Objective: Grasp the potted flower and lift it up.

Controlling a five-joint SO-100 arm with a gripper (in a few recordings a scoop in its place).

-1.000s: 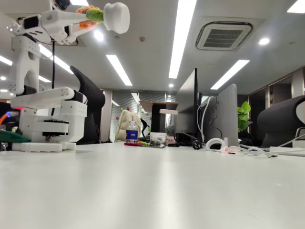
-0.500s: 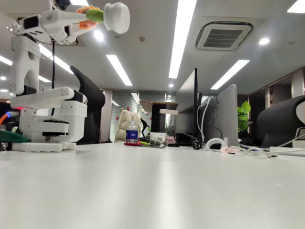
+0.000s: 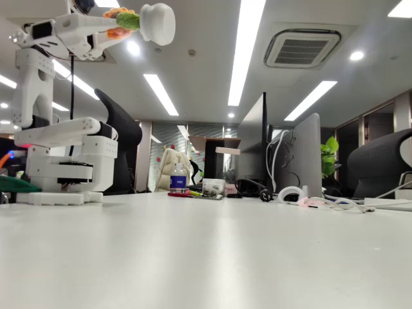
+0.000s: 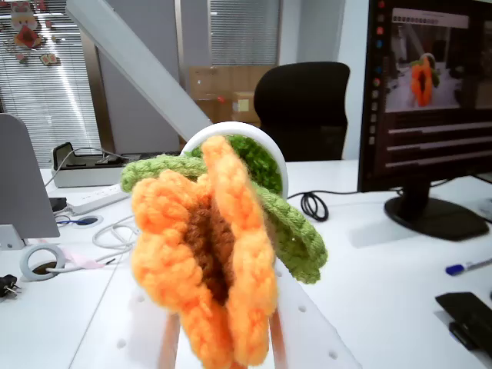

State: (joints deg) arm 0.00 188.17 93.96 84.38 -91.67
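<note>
The pincer (image 3: 119,24) is clamped on the potted flower (image 3: 143,23), holding it high above the table (image 3: 212,251), lying sideways with the white pot pointing away from the arm. In the wrist view the potted flower (image 4: 215,254) sits close before the camera, orange petals squeezed around the brown centre, green leaves and pot rim behind.

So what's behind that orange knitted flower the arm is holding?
In the wrist view, green knitted leaves and the rim of its round white pot show behind the orange knitted flower. The pot's body is hidden by the flower. Farther back stands a black office chair.
</note>
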